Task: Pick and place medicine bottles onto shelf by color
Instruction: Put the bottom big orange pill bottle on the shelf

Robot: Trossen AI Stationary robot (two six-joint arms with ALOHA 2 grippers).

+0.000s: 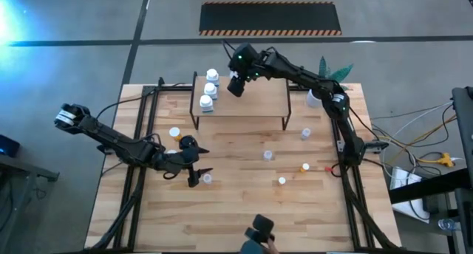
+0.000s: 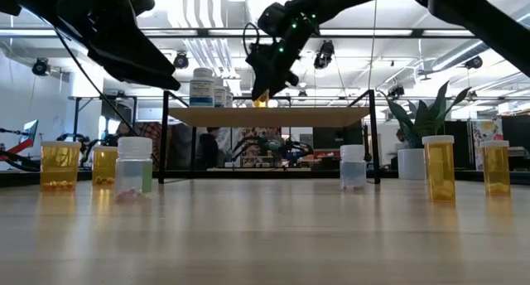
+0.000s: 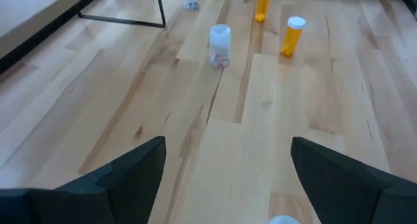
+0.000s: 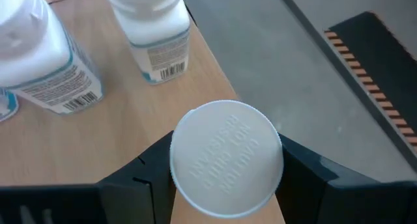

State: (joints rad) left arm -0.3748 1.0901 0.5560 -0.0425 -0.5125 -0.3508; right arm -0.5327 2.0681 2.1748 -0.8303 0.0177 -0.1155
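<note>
A wood-plank table (image 1: 244,210) sits on a grey concrete floor, with a lit workshop visible beyond it in the low view.

At the left, the left gripper (image 1: 194,164) hovers low over the planks with its fingers spread wide and nothing between them. A white-capped bottle (image 1: 207,179) stands just beside it, and an orange bottle (image 1: 174,133) stands a little further back.

The shelf (image 1: 259,100) stands at the back of the table. Three white medicine bottles (image 1: 210,89) are lined up along its left end. Just right of them, the right gripper (image 1: 236,83) is over the shelf's back edge, clamped on an orange bottle with a white cap (image 4: 226,159). The wrist view shows the top of the cap between the fingers.

Further right, small bottles are scattered on the table: a clear one (image 1: 268,155), one seen only by its white cap (image 1: 281,181), an orange one (image 1: 304,167) and another clear one (image 1: 305,134).

These bottles look light, rigid and smooth-sided, so they would probably tip or slide easily. The safest hold seems to be across the cylinder's middle, squarely.
</note>
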